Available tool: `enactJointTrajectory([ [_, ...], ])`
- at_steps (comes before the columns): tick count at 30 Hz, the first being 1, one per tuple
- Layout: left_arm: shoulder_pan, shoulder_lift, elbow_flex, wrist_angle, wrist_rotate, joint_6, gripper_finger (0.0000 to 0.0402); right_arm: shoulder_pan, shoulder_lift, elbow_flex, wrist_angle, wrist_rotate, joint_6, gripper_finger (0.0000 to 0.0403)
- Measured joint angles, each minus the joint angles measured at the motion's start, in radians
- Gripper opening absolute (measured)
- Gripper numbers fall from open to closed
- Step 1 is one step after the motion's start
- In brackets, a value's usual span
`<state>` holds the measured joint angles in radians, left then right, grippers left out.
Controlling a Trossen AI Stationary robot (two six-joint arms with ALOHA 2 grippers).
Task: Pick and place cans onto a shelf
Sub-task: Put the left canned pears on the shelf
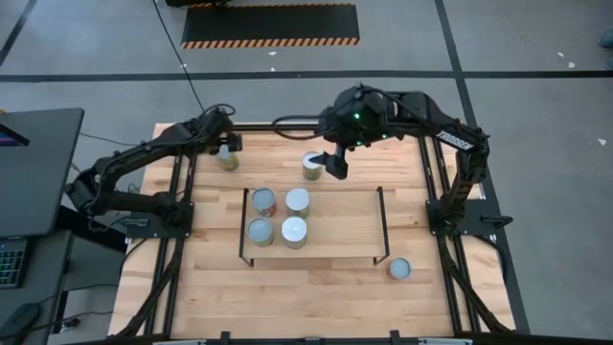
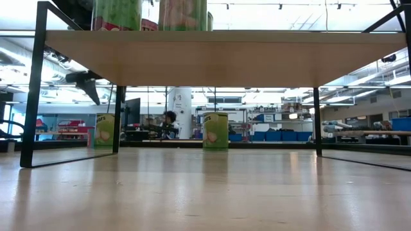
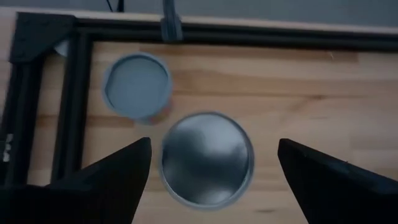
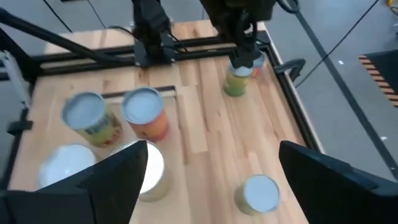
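The shelf stands mid-table and carries several cans, seen upright on its board in the low view. My left gripper is open at the far left, above an olive can. Its fingers stand on either side of the can's silver top without touching it. A second round top sits just beyond. My right gripper is open well above the level of another can, which stands behind the shelf and also shows in the right wrist view. One more can stands on the table at the near right.
Black frame rails run along the table's far edge and along both of its sides. The shelf's thin black end frames rise at its left and right. Bare wood lies on the shelf's right half and in front of it.
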<state>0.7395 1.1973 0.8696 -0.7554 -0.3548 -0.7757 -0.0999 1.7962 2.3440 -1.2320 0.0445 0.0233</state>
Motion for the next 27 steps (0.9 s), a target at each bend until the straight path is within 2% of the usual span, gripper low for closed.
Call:
enactJointTrajectory([
  [4, 0.017, 0.015, 0.0, 0.016, -0.003, 0.001, 0.0357, -0.037, 0.0, 0.0, 0.002, -0.044, -0.009, 0.0371],
  [9, 0.032, 0.09, 0.0, 0.053, 0.052, 0.002, 0.0357, -0.068, 0.0, -0.001, 0.036, -0.045, -0.003, 0.0371],
  [14, 0.032, 0.142, 0.0, 0.042, 0.039, -0.012, 0.0357, -0.092, 0.0, -0.001, 0.028, -0.046, 0.01, 0.0371],
  [18, 0.031, 0.146, 0.001, 0.01, 0.011, -0.017, 0.0357, -0.101, 0.0, -0.001, 0.028, -0.046, 0.03, 0.0371],
  [27, 0.015, 0.104, 0.028, -0.002, 0.018, -0.032, 0.0357, -0.116, 0.001, -0.001, 0.033, -0.048, 0.037, 0.0371],
])
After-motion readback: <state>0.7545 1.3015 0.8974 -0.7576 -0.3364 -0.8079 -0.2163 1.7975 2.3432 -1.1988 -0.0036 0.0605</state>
